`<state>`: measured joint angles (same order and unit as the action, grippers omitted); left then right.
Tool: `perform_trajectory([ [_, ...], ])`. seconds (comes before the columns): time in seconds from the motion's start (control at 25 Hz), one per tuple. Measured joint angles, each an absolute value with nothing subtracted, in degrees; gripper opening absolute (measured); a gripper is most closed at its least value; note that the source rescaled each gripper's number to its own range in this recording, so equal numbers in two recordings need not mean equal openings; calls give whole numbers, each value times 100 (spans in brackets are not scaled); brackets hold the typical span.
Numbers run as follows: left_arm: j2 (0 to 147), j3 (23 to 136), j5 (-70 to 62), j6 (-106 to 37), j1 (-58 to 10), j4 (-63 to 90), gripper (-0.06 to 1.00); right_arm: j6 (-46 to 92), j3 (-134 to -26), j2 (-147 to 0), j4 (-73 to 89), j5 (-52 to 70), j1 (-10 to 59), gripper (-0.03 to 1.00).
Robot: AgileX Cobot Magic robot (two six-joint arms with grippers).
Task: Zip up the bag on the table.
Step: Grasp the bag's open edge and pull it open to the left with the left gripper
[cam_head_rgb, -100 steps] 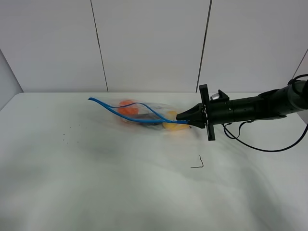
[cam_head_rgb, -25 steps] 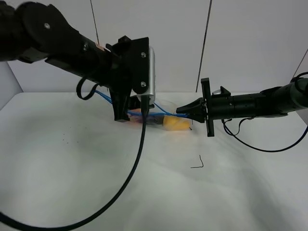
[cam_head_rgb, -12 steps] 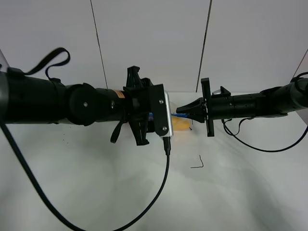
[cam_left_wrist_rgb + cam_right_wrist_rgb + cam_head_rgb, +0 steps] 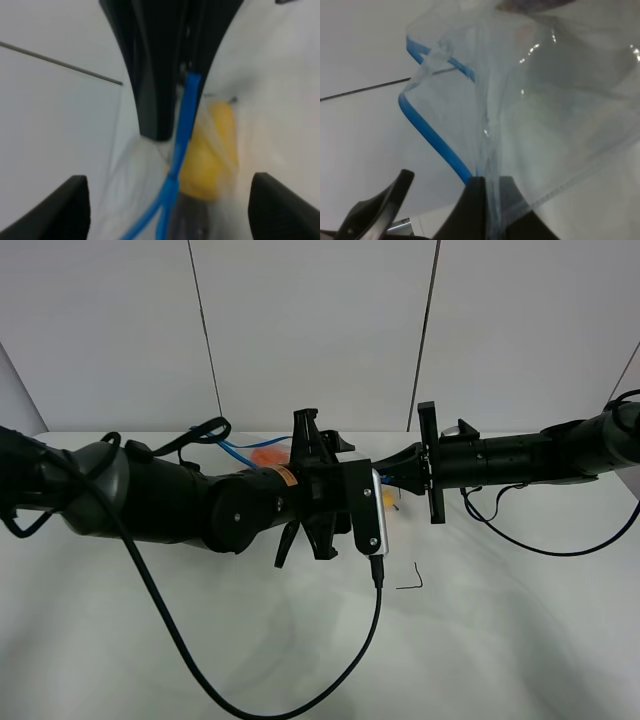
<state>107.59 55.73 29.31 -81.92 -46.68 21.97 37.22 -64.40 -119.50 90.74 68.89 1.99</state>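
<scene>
The clear crinkly plastic zip bag [image 4: 262, 454] lies far-centre on the large white table [image 4: 500, 640], its blue zipper strip [image 4: 182, 125] running leftward from the right gripper [image 4: 393, 470] clamped on its end, in between the jaws of the nearby left gripper [image 4: 170, 200], spread wide and empty.

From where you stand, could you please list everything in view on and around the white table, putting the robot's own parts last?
clear crinkly plastic zip bag with blue zipper strip: one, clear and blue, on the table behind the left arm
yellow pear: one, yellow, inside the bag
round orange fruit: one, orange, inside the bag, mostly hidden by the left arm
thin black bent mark: one, black, on the table nearer the camera than the grippers
large plain white table: one, white, under everything
black cable: one, black, looping from the left wrist over the table
left gripper: one, black, open, facing the zipper strip
right gripper: one, black, shut on the bag's zipper end
</scene>
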Motion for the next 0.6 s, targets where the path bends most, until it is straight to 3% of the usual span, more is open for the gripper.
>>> perform_trajectory([
  [0.24, 11073, 5568, 3438, -8192, -4674, 2190, 84, 3722, -6440, -11950, 9074, 6889, 199, 0],
  [0.44, 11088, 5568, 3474, -8192, -4674, 2190, 57, 3722, -6440, -11950, 9074, 6889, 199, 0],
  [0.6, 11088, 5568, 3474, -8192, -4674, 2167, 47, 3722, -6440, -11950, 9074, 6889, 199, 0],
])
